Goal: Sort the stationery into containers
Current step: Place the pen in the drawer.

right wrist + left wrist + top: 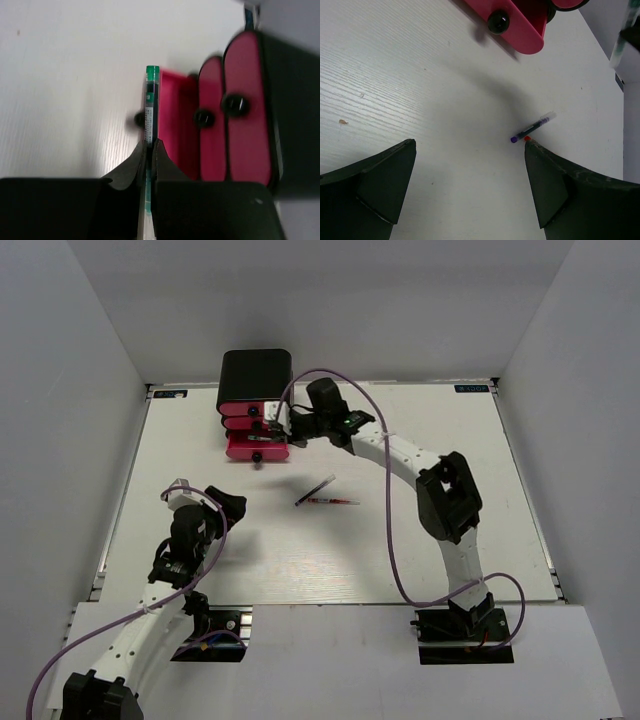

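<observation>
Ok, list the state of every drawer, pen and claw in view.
Bottom drawer: pulled open.
Middle drawer: pushed in.
Top drawer: pushed in.
Green-tipped pen: clamped, held beside the open drawer.
Right claw: shut on that pen.
Left claw: open, holding nothing.
Dark pen: lying loose on the table.
Red pen: lying loose on the table.

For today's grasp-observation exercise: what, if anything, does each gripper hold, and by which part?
The right gripper pinches a green-tipped pen by its barrel, the green end sticking out past the jaws. The left gripper holds nothing.
</observation>
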Controlling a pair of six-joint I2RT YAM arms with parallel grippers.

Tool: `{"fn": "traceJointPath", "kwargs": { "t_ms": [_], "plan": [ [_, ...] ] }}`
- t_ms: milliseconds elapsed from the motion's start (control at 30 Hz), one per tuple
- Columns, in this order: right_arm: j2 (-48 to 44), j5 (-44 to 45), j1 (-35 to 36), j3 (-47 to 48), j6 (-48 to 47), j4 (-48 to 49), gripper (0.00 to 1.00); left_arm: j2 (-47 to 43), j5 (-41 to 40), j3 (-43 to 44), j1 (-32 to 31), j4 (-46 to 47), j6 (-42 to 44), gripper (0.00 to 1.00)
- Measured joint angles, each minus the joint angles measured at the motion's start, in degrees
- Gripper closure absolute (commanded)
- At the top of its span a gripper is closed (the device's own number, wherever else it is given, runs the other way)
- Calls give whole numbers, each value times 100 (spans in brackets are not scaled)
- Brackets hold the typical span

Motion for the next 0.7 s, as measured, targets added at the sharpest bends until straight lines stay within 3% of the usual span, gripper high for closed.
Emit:
{"fn": "traceJointPath", "kwargs": {
  "t_ms": [300, 600, 700],
  "plan": [
    [848, -59, 479, 474, -61, 1639, 100, -181, 2, 0, 0, -184, 0, 0],
    [1585, 319, 457, 573, -107, 2264, 100, -221, 2, 0, 0, -337, -39, 0],
    [1604, 409, 439, 573, -166, 2358, 87, -146, 4, 2, 0, -328, -50, 0]
  ]
}}
